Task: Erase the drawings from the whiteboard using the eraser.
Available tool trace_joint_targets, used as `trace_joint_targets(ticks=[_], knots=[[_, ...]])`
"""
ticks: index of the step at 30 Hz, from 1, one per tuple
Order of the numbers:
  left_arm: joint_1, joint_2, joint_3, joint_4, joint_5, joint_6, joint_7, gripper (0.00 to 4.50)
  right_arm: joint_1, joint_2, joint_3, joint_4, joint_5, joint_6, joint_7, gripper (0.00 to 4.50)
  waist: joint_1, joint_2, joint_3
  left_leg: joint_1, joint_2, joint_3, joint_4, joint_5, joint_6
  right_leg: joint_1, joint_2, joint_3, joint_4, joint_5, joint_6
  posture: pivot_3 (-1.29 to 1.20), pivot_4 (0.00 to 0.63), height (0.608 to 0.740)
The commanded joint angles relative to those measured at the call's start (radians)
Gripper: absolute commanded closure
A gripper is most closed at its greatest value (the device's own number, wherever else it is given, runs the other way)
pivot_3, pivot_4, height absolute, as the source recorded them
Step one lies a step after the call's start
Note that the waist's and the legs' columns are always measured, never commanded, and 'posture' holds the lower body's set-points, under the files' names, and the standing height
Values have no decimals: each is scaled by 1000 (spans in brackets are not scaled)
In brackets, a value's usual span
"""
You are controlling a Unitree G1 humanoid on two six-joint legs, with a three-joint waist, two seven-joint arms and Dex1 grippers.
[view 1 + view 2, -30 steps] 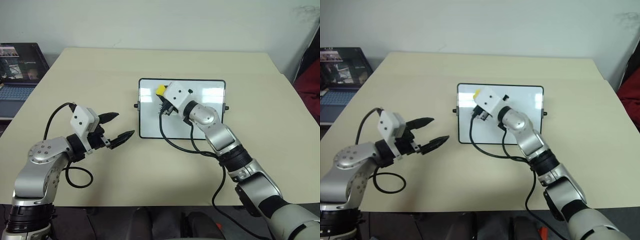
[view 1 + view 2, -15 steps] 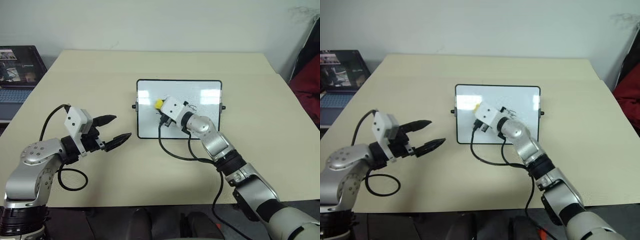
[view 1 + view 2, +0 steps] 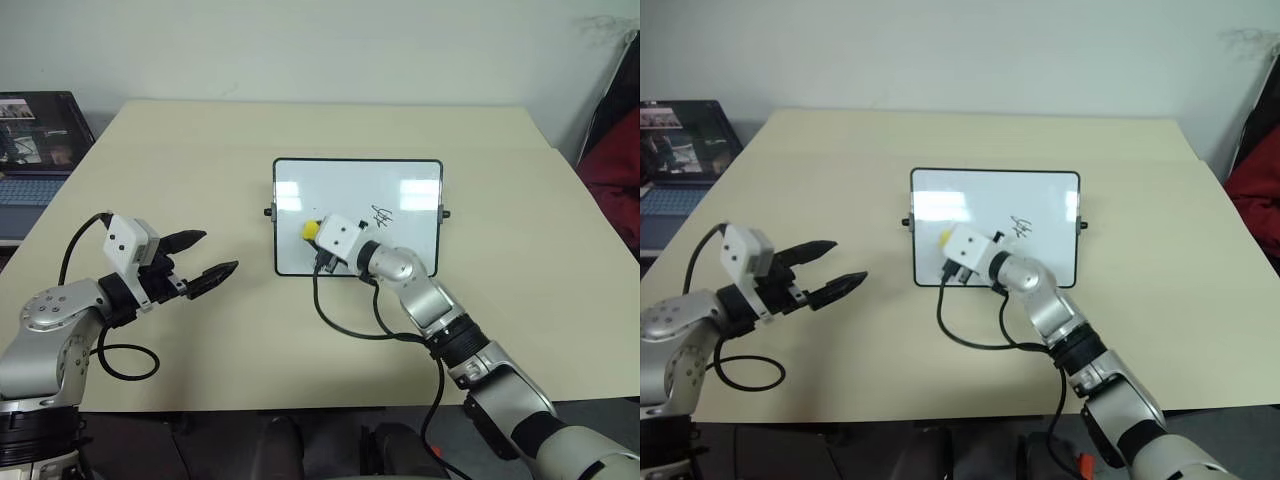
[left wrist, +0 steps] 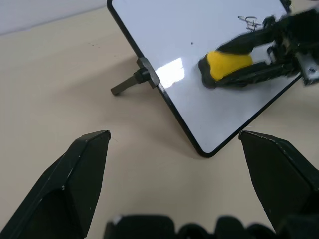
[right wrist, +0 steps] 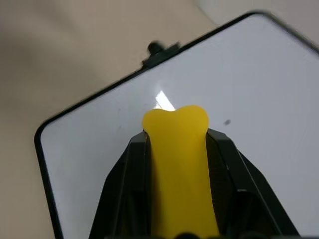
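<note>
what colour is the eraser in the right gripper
Bright yellow; the eraser shows best in the right wrist view, pinched between the black fingers.

Both eye views look forward and down from above the near edge of the table [image 3: 300, 120], sharing the whole tabletop and the whiteboard [image 3: 400, 180] at its middle. The left wrist view sits low over the tabletop beside the board's left edge, facing across it. The right wrist view is very close above the board, looking along the eraser [image 5: 179, 169] toward its left edge.
</note>
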Motion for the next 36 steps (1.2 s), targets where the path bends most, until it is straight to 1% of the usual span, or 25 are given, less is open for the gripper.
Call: trace_joint_targets(ticks=[1, 6, 9, 13, 16, 20, 23, 29, 31, 36], knots=[[4, 4, 28, -29, -12, -20, -9, 0, -72, 10, -57, -71, 22, 15, -16, 3356, -1, 0, 0, -1, 0, 0, 0, 0, 0, -2, 0, 0, 0, 0, 0, 0, 150, 740], [0, 4, -1, -46, -9, -19, -25, 0, -176, 28, -70, 143, -7, -69, -94, 3356, -2, 0, 0, -1, 0, 1, -2, 0, 0, -2, 0, 0, -1, 0, -1, 0, 150, 740], [-3, 10, -10, -53, -4, -21, -37, 0, -213, 51, -60, 266, -22, -138, -133, 3356, -2, 0, 1, -1, 0, 2, -2, 0, 0, -2, 0, 0, -1, 0, -1, 0, 150, 740], [-9, 14, -13, -61, -6, -15, -41, 0, -244, 79, -50, 407, -48, -208, -163, 3356, -3, 0, 2, -1, 0, 2, -2, 0, 0, -2, 0, 0, -1, 0, -1, 0, 150, 740], [-10, 16, -14, -71, -6, -11, -44, 0, -232, 90, -44, 481, -55, -234, -158, 3356, -4, -1, 2, -1, 0, 2, -2, 0, 0, -2, 0, 0, -1, 0, -1, 0, 150, 740], [-12, 14, -7, -77, -10, -3, -43, 0, -199, 89, -36, 508, -63, -254, -141, 3356, -8, -1, 2, 0, 0, 2, -2, 0, 0, -1, 0, 0, 0, 0, -1, 0, 150, 740], [-16, 15, -8, -75, -7, -2, -43, 0, -140, 98, -16, 489, -64, -232, -108, 3356, -9, -2, 1, 1, 0, 1, -2, 1, -1, 0, 0, 0, 0, -1, -1, 0, 150, 740], [-24, 11, -16, -78, -6, -4, -44, 0, -65, 116, -6, 491, -59, -216, -74, 3356, -11, -2, 1, 10, 0, 1, -2, 1, -1, 7, 0, 0, 1, -1, -1, 0, 150, 740], [-26, 10, -18, -75, -3, -7, -44, 0, -49, 122, -4, 489, -60, -217, -72, 3356, -12, -2, 1, 15, 0, 1, -2, 1, -1, 8, -1, 0, 1, -1, -2, 0, 150, 740], [-32, 8, -26, -67, 3, -11, -44, 0, -37, 135, 1, 439, -57, -216, -64, 3357, -13, -2, 1, 16, 0, -1, -2, 2, 0, 8, -1, 0, 1, -1, -2, 0, 150, 740]])
